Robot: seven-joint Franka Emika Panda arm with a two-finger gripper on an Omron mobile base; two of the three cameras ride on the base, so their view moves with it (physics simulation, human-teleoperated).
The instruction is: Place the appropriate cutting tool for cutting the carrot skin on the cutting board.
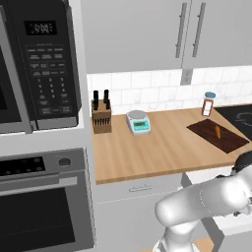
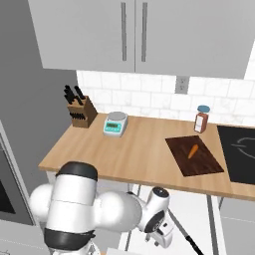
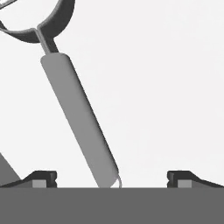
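Right up close in the hand view lies a peeler [image 3: 81, 122], its long grey handle slanting across a pale surface with the dark looped head at the top left, and the tool [image 3: 111, 179] sits over it with both fingertips [image 3: 41, 177] spread wide apart, the handle's end lying between them and nothing pinched yet. From the right base view the arm is folded low, below the edge of the worktop [image 2: 134, 149], with the hand reaching down near a thin dark stick that looks like a knife. Up on the worktop the cutting board [image 2: 194, 157] waits beside the dark cooktop [image 2: 241, 152], the carrot [image 2: 192, 151] lying on it, the spice jar [image 2: 201, 119] just behind. A scale [image 2: 115, 123] and a knife block [image 2: 82, 110] stand further left. The step in hand looks like the pick-up of the peeler. Next, the tool likely needs to settle lower around the handle, close firmly, then lift clear of the worktop edge and carry it up to the board, setting it down beside the carrot rather than on top.
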